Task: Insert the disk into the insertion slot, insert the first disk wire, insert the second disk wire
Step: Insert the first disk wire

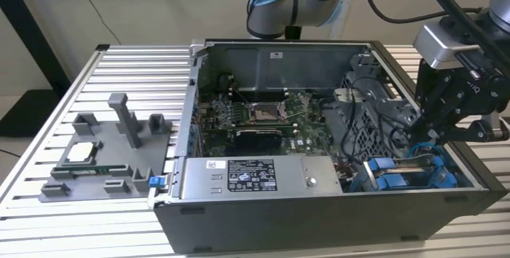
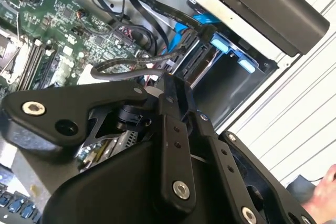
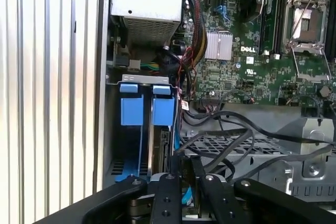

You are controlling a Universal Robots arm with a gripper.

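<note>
Nearest the lens in both wrist views was the gripper [image 3: 186,165], its black links crowding the foreground. Its fingers were drawn close together and seemed pinched on a black wire [image 2: 128,66], though the contact itself was partly hidden. At the right edge of the exterior view the gripper [image 1: 422,132] hung low over the computer case [image 1: 319,222], just beside the perforated cage [image 3: 220,145], probably so the wire's plug could reach the drive.

The disk [image 3: 159,149] stood on edge inside the insertion slot [image 3: 139,80], at the lower right of the case in the exterior view. It looked seated, which would put the work at the wiring stage. The case lay on its side with its panel off, leaving the inside open to an arm reaching from above.

Counted: one disk, two blue tabs [image 3: 163,111] side by side at the slot's mouth, one power-supply box [image 1: 251,177] at lower middle of the exterior view, and one motherboard [image 1: 307,135] with one open processor socket [image 1: 263,113]. Several black wires crossed the cage, too tangled for a firm count. On the slatted table [image 1: 119,67], at the left of the exterior view, sat one grey fixture [image 1: 104,162] holding one chip [image 1: 82,152] and one memory stick [image 1: 92,168], well apart from the case.
</note>
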